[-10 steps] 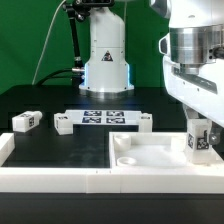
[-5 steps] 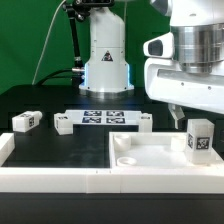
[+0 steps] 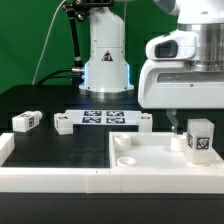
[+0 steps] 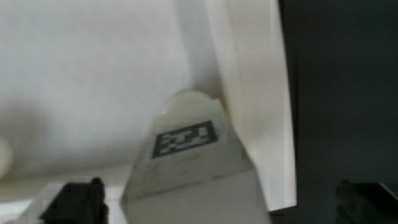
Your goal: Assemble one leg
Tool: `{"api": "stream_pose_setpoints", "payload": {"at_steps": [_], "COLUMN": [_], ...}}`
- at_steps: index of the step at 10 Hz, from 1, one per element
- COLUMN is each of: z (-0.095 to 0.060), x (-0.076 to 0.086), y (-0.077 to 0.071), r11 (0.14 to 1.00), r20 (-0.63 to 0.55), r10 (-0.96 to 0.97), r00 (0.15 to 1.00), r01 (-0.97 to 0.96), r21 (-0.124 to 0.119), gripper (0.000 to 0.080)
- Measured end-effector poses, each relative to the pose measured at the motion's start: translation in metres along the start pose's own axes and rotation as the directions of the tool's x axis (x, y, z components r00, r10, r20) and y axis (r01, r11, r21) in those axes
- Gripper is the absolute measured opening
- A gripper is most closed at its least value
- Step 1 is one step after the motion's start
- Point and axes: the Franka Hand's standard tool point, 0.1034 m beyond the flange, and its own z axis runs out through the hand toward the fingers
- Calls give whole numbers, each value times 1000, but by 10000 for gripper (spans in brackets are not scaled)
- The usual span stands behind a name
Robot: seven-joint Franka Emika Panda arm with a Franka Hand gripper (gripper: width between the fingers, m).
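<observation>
A small white leg (image 3: pixel 200 138) with a black-and-white tag stands upright on the near right corner of the large white square tray-like part (image 3: pixel 150 158), at the exterior view's right. My gripper (image 3: pixel 190 118) hovers just above it, open and empty. In the wrist view the leg (image 4: pixel 185 140) lies below and between the two dark fingertips (image 4: pixel 79 202), which stand wide apart and do not touch it. Three more legs lie on the black table: one (image 3: pixel 25 121) at the exterior view's left, one (image 3: pixel 64 124) and one (image 3: pixel 143 124) beside the marker board.
The marker board (image 3: pixel 105 117) lies flat behind the tray-like part. A white raised rail (image 3: pixel 50 180) borders the table's front and left. The arm's base (image 3: pixel 105 60) stands at the back, before a green backdrop.
My gripper opened and let go of the leg. The leg stays standing on the tray-like part's corner.
</observation>
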Motion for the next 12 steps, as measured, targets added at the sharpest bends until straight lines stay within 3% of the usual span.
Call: {"api": "stream_pose_setpoints", "payload": {"at_steps": [2, 3, 4, 6, 7, 8, 10, 12], "z": [0, 0, 0, 0, 0, 0, 1, 2], "x": [2, 2, 2, 2, 2, 2, 1, 1], "y": [8, 8, 8, 8, 8, 8, 8, 10], "r11": [988, 987, 987, 989, 991, 991, 991, 937], "r20": [0, 0, 0, 0, 0, 1, 0, -1], "r10": [-156, -159, -158, -146, -130, -130, 133, 348], "r00": [988, 987, 987, 989, 991, 991, 991, 938], "r01": [156, 159, 158, 146, 130, 130, -133, -347], "r21": [0, 0, 0, 1, 0, 0, 21, 38], "gripper": [649, 534, 367, 367, 291, 291, 291, 291]}}
